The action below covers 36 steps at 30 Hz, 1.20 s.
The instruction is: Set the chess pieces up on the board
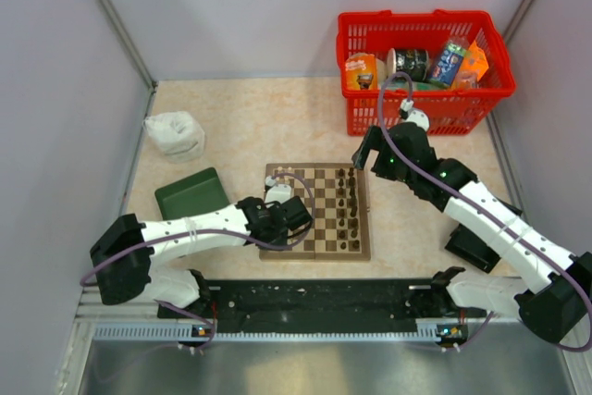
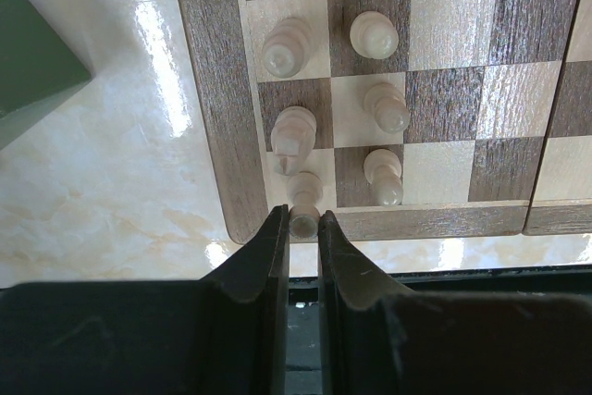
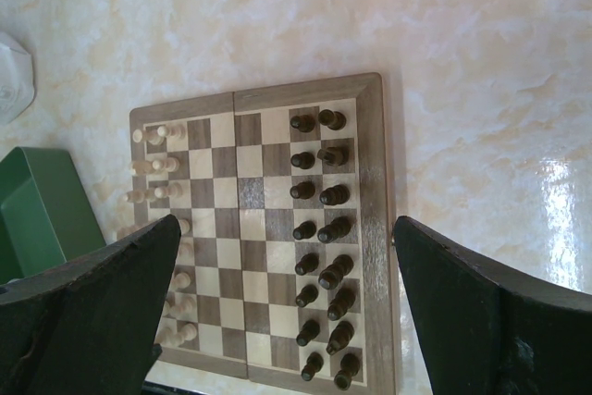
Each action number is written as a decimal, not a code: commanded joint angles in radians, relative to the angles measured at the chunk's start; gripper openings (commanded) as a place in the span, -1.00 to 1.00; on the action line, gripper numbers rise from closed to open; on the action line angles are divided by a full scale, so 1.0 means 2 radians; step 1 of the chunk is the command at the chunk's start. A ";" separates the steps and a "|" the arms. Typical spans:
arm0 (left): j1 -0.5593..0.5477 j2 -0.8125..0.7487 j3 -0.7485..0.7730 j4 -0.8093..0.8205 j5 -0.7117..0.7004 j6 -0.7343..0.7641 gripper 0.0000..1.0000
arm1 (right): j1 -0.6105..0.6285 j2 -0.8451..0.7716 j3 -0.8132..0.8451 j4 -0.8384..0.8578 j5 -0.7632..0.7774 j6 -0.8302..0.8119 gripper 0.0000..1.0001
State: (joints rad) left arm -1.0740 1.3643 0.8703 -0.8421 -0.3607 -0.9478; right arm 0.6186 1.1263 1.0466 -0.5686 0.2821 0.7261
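Board (image 1: pixel 314 253): middle of the table (image 1: pixel 231 127), closer to its near edge.
Dark pieces (image 3: pixel 334 194): two rows on the board's right side.
White pieces (image 2: pixel 374 34): on the board's left side.
Left pincer (image 2: pixel 303 221): squeezed on the corner piece (image 2: pixel 303 190), it seems, at the board's near left corner.
Right pincer (image 3: pixel 285 228): wide apart, up over the board.

Left pincer (image 2: pixel 303 219) clamped narrow; right pincer (image 3: pixel 285 228) spread wide.

From the top external view we look steeply down on the whole worktop (image 1: pixel 240 127), its near edge at 6 o'clock. The left wrist view sits close over one corner of the board (image 2: pixel 208 90). The right wrist view hangs higher, framing the entire board. All three share the board.
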 commanded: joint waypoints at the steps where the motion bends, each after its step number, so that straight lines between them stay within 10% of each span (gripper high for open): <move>1: 0.002 0.005 -0.001 -0.009 -0.007 -0.002 -0.64 | -0.004 -0.002 0.005 0.014 -0.003 -0.005 0.98; 36: 0.068 -0.125 0.064 -0.018 -0.100 0.072 0.32 | -0.004 0.004 0.010 0.016 -0.023 -0.009 0.98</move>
State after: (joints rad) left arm -1.0115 1.1526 0.9840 -0.9222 -0.5541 -0.8814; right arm 0.6186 1.1378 1.0466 -0.5682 0.2447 0.7254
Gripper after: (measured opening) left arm 0.659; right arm 0.990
